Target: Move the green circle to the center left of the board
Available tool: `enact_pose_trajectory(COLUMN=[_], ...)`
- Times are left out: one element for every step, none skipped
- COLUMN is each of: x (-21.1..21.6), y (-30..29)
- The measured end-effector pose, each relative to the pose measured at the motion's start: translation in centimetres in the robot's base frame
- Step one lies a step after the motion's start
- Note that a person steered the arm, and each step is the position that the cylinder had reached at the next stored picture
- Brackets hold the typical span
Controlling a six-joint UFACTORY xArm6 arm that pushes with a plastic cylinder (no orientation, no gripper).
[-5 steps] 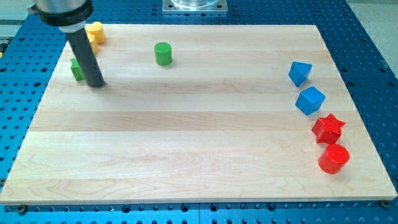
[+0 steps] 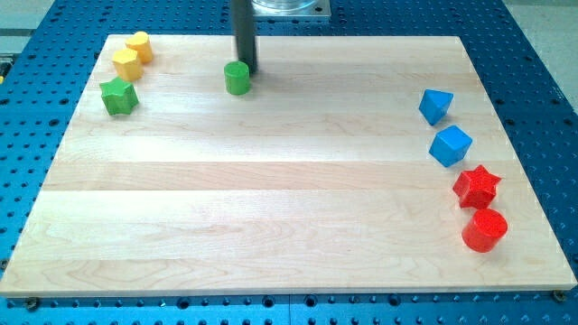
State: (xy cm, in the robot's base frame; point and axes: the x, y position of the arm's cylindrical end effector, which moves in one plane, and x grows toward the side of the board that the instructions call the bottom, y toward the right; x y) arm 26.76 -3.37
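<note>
The green circle (image 2: 237,78), a short green cylinder, stands near the view's top, left of the middle of the wooden board (image 2: 289,226). My tip (image 2: 246,72) is at the view's top edge of the board, right beside the green circle on its upper right, close to it or touching. The dark rod rises straight up out of the view.
A green star (image 2: 118,96) lies at the top left, with two yellow blocks (image 2: 127,63) (image 2: 138,45) just above it. On the right side lie two blue blocks (image 2: 435,106) (image 2: 450,145), a red star (image 2: 476,186) and a red circle (image 2: 484,229).
My tip has moved from beside the green star at the left to the view's right and up, next to the green circle. No block has visibly moved.
</note>
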Motion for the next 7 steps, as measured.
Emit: enact_pose_trajectory(x=[3.2,8.2,8.8,6.4,8.9,12.2,13.9], y=[-6.1,-12.9,-7.1,-2.5,1.6,-3.0,-9.0])
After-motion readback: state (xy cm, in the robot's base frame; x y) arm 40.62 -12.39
